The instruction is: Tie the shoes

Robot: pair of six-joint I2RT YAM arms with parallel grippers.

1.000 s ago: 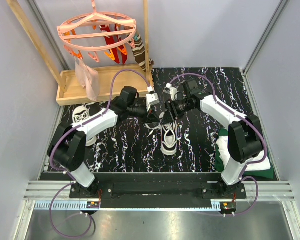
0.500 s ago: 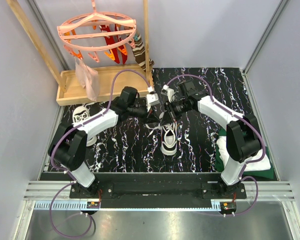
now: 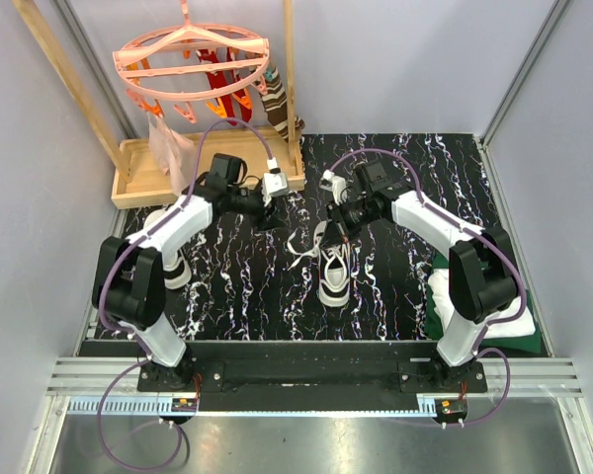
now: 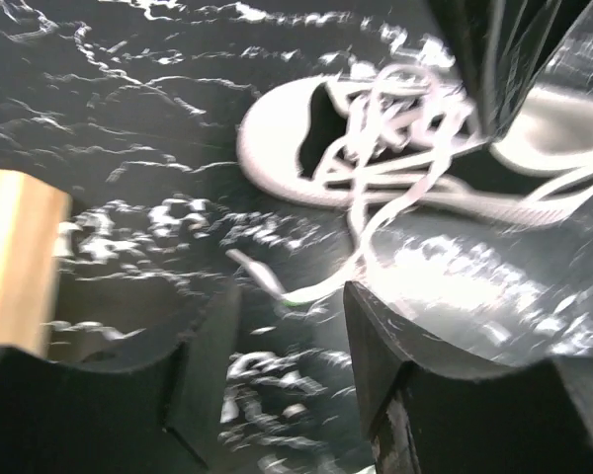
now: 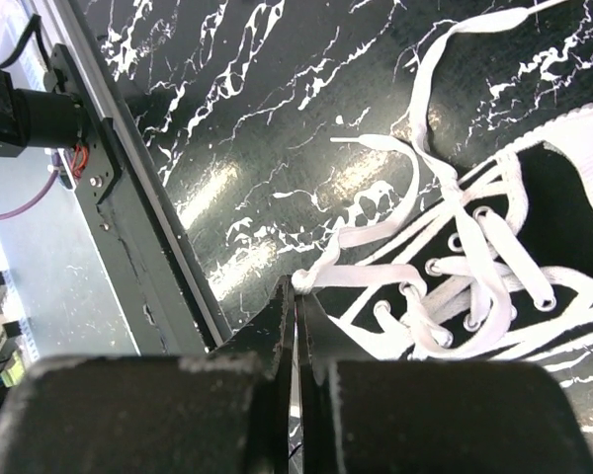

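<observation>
Top external, shoe toe pointing away, right tool pinching lace, left tool parted

Left claw is now off the shoe and drawn back toward the wooden tray. Its jaws are apart and empty; earlier they were closed at the laces. Right claw, open a second ago, is now pinched shut on a white lace.
</observation>
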